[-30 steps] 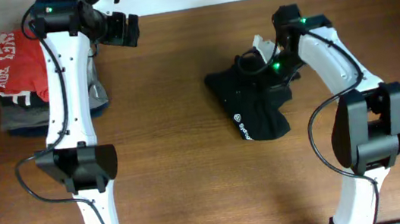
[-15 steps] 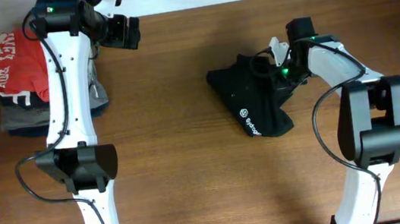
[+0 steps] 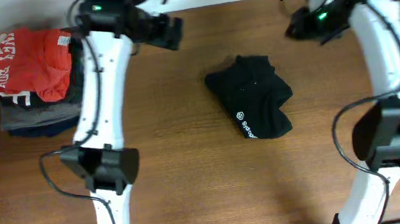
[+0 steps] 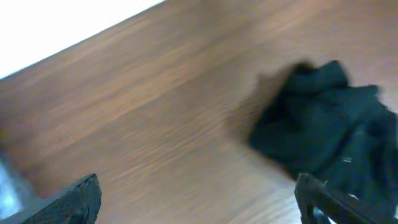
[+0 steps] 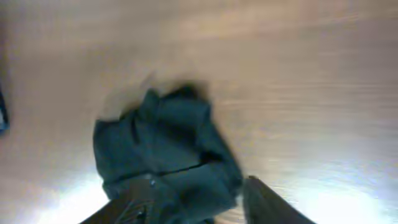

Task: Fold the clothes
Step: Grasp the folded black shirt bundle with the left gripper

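Note:
The clothes (image 3: 253, 105), a black garment with a small white logo (image 3: 241, 118), lie bunched in a compact heap at the table's middle. My left gripper (image 3: 171, 33) hangs near the back edge, up and left of the heap, apart from it. In the left wrist view its fingers (image 4: 74, 199) stand wide open over bare wood, with the garment (image 4: 329, 130) to the right. My right gripper (image 3: 298, 23) is raised at the back right, clear of the heap. The right wrist view shows its jaws apart, empty, and the garment (image 5: 168, 149) well below them.
A stack of folded clothes sits at the far left, with a red shirt (image 3: 30, 68) on top of grey and navy pieces (image 3: 32, 117). The table's back edge (image 3: 247, 0) meets a white wall just behind both grippers.
My right gripper has opened, let go of the black garment and pulled up and back to the right. The left arm has swung right toward the middle. The garment stays on the table.

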{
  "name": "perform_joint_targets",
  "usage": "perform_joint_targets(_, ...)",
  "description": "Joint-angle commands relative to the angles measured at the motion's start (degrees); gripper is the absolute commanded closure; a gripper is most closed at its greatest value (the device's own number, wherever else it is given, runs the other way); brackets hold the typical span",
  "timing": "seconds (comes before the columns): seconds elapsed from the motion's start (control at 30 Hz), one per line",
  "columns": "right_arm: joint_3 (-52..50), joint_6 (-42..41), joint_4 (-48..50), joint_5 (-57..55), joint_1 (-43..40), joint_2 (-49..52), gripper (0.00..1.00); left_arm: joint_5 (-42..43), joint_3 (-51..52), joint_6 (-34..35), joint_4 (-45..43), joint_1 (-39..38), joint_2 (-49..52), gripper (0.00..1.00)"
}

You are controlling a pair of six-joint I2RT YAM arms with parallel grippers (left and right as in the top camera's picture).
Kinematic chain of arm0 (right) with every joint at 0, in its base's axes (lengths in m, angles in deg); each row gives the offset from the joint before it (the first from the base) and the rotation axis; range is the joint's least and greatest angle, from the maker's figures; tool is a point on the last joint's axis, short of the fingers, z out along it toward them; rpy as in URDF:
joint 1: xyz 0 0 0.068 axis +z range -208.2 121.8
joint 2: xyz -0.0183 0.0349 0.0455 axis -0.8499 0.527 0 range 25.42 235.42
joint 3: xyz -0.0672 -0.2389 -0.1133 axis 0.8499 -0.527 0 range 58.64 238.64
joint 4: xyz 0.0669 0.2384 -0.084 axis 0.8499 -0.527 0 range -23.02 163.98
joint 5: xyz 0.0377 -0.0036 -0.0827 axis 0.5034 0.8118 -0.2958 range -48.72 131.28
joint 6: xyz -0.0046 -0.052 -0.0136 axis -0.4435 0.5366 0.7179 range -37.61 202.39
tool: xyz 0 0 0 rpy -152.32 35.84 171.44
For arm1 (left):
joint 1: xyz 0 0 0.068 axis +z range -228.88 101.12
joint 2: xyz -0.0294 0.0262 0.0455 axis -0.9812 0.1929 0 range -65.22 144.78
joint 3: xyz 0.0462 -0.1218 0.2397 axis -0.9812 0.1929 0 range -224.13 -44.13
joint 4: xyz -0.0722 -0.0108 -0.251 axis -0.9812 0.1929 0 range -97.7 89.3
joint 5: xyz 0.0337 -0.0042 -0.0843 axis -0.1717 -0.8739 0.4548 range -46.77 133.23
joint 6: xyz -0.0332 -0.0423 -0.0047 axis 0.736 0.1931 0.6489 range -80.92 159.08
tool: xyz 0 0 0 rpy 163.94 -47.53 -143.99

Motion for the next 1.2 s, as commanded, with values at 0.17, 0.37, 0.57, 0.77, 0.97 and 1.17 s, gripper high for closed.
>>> perform_joint_targets(0.17, 2.0, -4.8, -2.6, -1.3, -14.7, -1.1, 0.36, 1.6, 11.6, 10.9, -17.6, -18.0, 1.7, 0.01)
perform_joint_targets(0.37, 1.9, -4.6, -4.7, -3.0, -17.4, -1.1, 0.35, -4.8, 12.5, 10.8, -19.2, -29.5, 7.8, 0.01)
perform_joint_targets(0.57, 1.9, -4.6, -5.1, -4.7, -17.4, -1.1, 0.35, -4.8, 12.6, 10.2, -11.2, -32.5, 12.4, 0.02)
perform_joint_targets(0.77, 1.9, -4.6, -5.2, -4.7, -17.4, -1.1, 0.35, -6.8, 12.6, 4.7, -4.0, -32.2, 17.5, 0.03)
perform_joint_targets(0.97, 1.9, -4.6, -5.4, -5.8, -17.4, -1.1, 0.35, -32.1, 12.6, 4.5, 2.4, -30.0, 18.0, 0.01)
perform_joint_targets(1.17, 1.9, -4.6, -5.3, -6.0, -17.4, -1.1, 0.35, -34.6, 12.6, 4.3, 5.8, -23.0, 18.0, 0.01)
